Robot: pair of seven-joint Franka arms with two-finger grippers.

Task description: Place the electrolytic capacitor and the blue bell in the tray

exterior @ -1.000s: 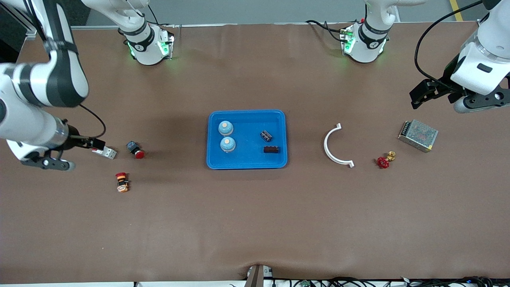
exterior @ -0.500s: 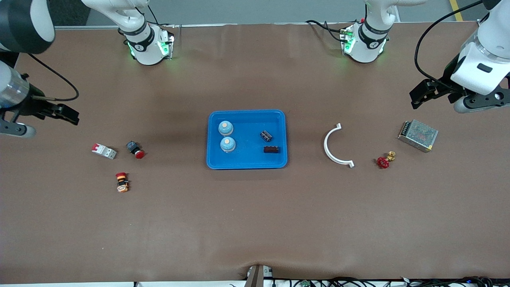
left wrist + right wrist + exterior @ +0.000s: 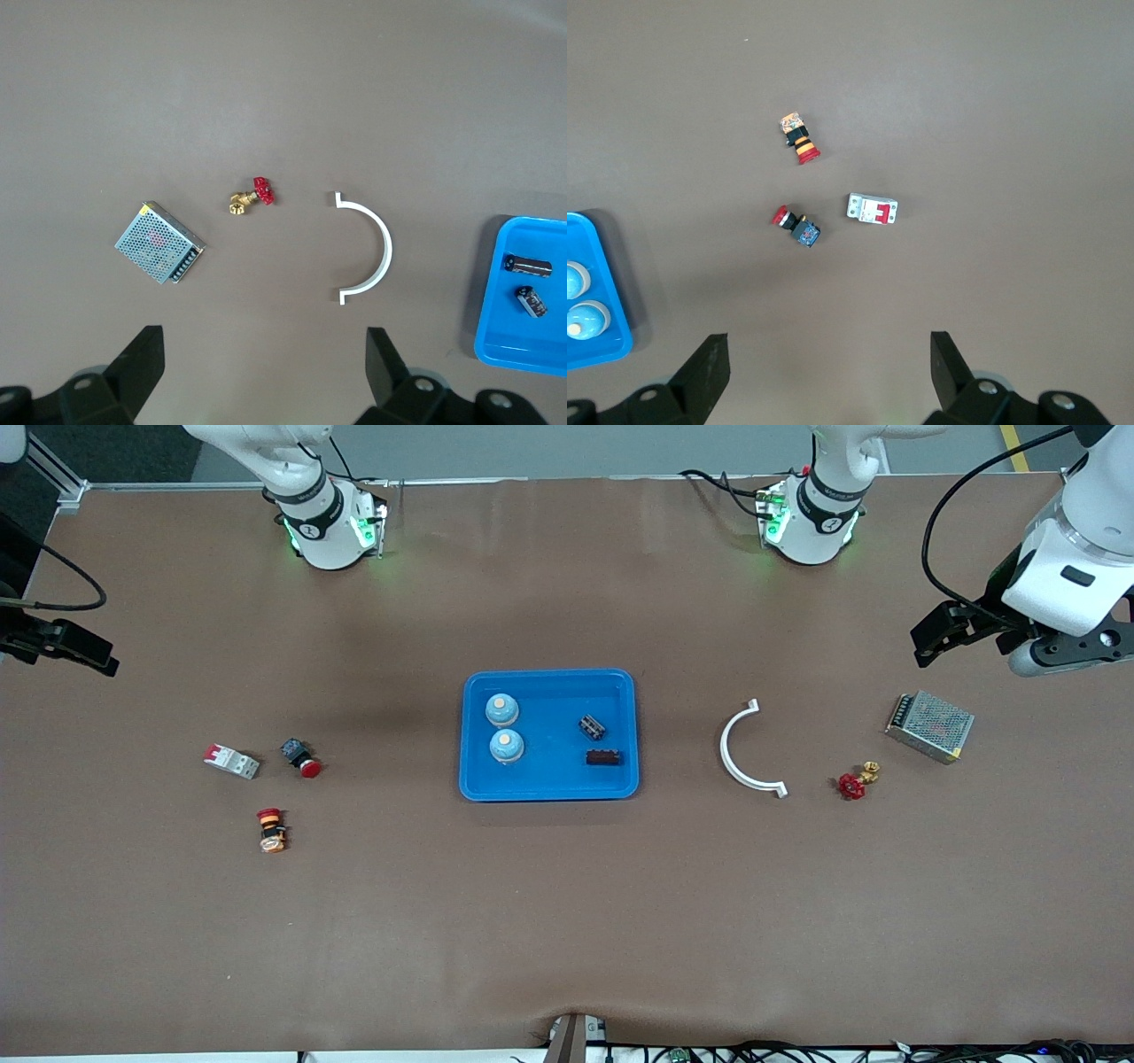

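The bright blue tray lies at the table's middle. In it stand two blue bells side by side, and two dark electrolytic capacitors lie toward the left arm's end. My left gripper hangs open and empty over the table at the left arm's end; its wrist view shows the tray's corner with both capacitors. My right gripper hangs open and empty over the right arm's end; its wrist view shows the tray's edge and the bells.
Toward the left arm's end lie a white curved bracket, a red-handled brass valve and a metal mesh box. Toward the right arm's end lie a white circuit breaker and two red push buttons.
My right gripper has drawn back from over the circuit breaker toward the right arm's end of the table, empty. The left arm and all objects have not moved.
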